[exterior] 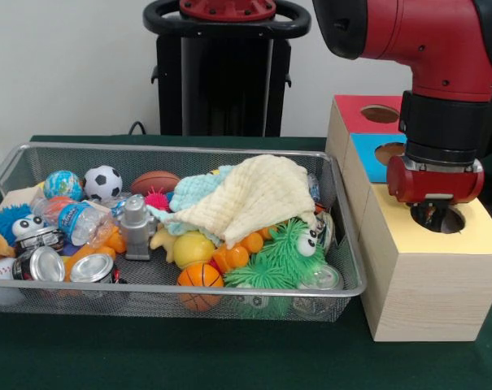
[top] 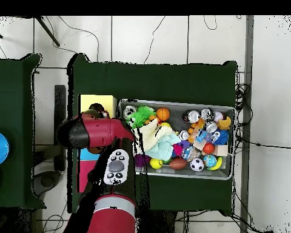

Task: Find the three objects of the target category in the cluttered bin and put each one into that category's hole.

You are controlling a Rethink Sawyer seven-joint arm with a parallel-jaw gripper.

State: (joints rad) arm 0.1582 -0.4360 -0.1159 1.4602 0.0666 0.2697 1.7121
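Observation:
The wire mesh bin (exterior: 180,147) stands on the green table, full of toys; it also shows in the overhead view (top: 233,145). My gripper (exterior: 435,213) hangs straight down over the round dark hole (exterior: 454,222) of the yellow-topped wooden box (exterior: 424,276), its tip at or just inside the opening. Nothing shows in it from here. No white spotted cloth piece shows clearly in the bin. In the overhead view the red arm (top: 96,130) covers part of the yellow box (top: 98,101).
A pale-yellow waffle cloth (exterior: 258,195) and a mint-green cloth (exterior: 195,191) lie over balls, cans, a bottle and green fuzzy toys. The blue-topped box (exterior: 367,154) and red-topped box (exterior: 355,114) stand behind the yellow one, right of the bin.

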